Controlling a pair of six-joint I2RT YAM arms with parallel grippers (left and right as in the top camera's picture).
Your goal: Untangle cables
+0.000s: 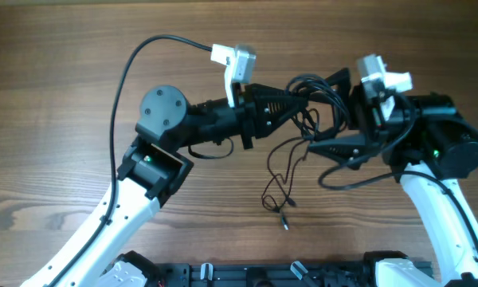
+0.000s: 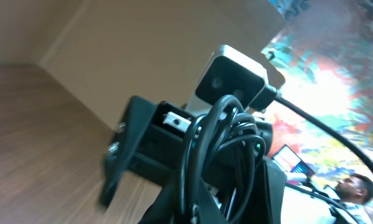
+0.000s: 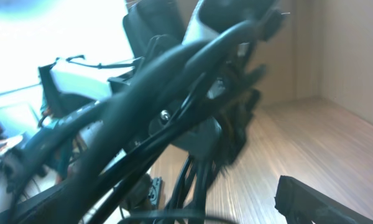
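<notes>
The cables (image 1: 309,94) are thin black cords bunched in a tangle above the wooden table (image 1: 64,88). My left gripper (image 1: 296,102) points right and is shut on that bundle. In the left wrist view the cords (image 2: 219,140) rise as a loop out of my shut gripper (image 2: 236,208). Loose strands (image 1: 280,179) hang down to the table and end in a small plug (image 1: 285,226). My right gripper (image 1: 325,112) faces left, open wide, with one jaw on each side of the tangle. In the right wrist view the cords (image 3: 174,81) cross close in front, and one fingertip (image 3: 311,200) shows at lower right.
A thicker black lead (image 1: 127,72) arcs from the left arm's white camera module (image 1: 235,60) down along the arm. The right arm's camera module (image 1: 382,78) sits close to the tangle. A black rail (image 1: 263,275) runs along the table's near edge.
</notes>
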